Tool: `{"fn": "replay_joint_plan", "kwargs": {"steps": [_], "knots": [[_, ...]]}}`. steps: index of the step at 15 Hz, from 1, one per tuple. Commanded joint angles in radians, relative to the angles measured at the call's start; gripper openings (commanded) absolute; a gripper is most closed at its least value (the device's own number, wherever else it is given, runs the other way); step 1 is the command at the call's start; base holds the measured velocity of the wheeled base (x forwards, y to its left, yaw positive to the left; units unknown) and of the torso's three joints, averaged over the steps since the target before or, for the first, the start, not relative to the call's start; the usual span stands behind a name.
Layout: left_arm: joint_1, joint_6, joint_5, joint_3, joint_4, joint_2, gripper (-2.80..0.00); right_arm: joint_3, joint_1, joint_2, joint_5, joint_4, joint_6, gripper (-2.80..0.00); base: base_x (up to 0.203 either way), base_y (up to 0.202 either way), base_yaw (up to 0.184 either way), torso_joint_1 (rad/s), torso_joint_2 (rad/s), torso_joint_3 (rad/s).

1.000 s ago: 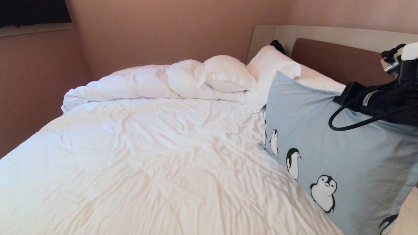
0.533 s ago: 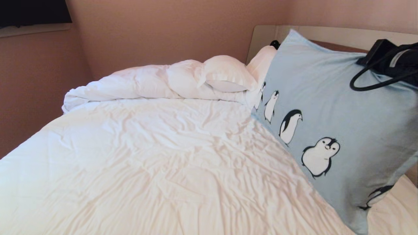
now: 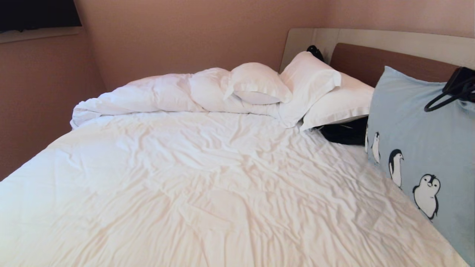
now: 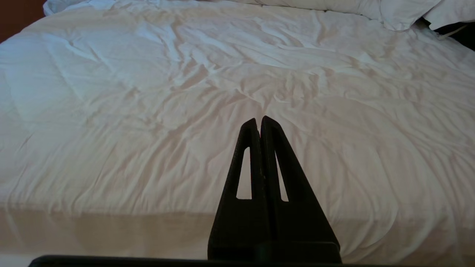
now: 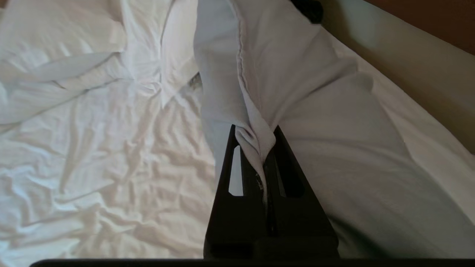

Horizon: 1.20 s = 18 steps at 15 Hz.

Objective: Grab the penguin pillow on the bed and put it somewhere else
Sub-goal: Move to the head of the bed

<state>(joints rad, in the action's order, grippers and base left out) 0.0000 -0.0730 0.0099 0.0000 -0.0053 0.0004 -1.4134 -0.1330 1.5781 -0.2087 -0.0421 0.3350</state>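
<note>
head view overlooks the bed; wrist views skim it.

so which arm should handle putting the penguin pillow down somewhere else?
Right. The right gripper is shut on the top edge of the penguin pillow, holding it upright at the right side of the bed. The left gripper is shut, empty, over the bare sheet.

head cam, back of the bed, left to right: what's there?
Bunched white duvet → small white pillow → two stacked white pillows → black clothing bundle → penguin pillow, its top edge pinched in the right gripper.
</note>
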Motion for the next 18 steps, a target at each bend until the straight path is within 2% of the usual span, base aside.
{"fn": "replay_joint_plan", "kwargs": {"steps": [1, 5, 12, 18], "knots": [[0.000, -0.001, 0.001, 0.003, -0.001, 0.000, -2.80, 0.001, -0.011, 0.040, -0.001, 0.001, -0.008, -2.80, 0.000, 0.000, 0.000, 0.000, 0.00, 0.000], [0.000, -0.001, 0.001, 0.003, -0.001, 0.001, -2.80, -0.002, -0.068, 0.094, 0.000, 0.054, -0.010, -2.80, 0.000, 0.000, 0.000, 0.000, 0.00, 0.000], [0.000, -0.001, 0.001, 0.003, -0.001, 0.001, -2.80, 0.001, -0.192, 0.123, 0.004, 0.083, -0.118, -2.80, 0.000, 0.000, 0.000, 0.000, 0.00, 0.000], [0.000, -0.001, 0.001, 0.003, -0.001, 0.000, -2.80, -0.003, -0.252, 0.163, 0.044, 0.084, -0.124, -2.80, 0.000, 0.000, 0.000, 0.000, 0.00, 0.000]]}}
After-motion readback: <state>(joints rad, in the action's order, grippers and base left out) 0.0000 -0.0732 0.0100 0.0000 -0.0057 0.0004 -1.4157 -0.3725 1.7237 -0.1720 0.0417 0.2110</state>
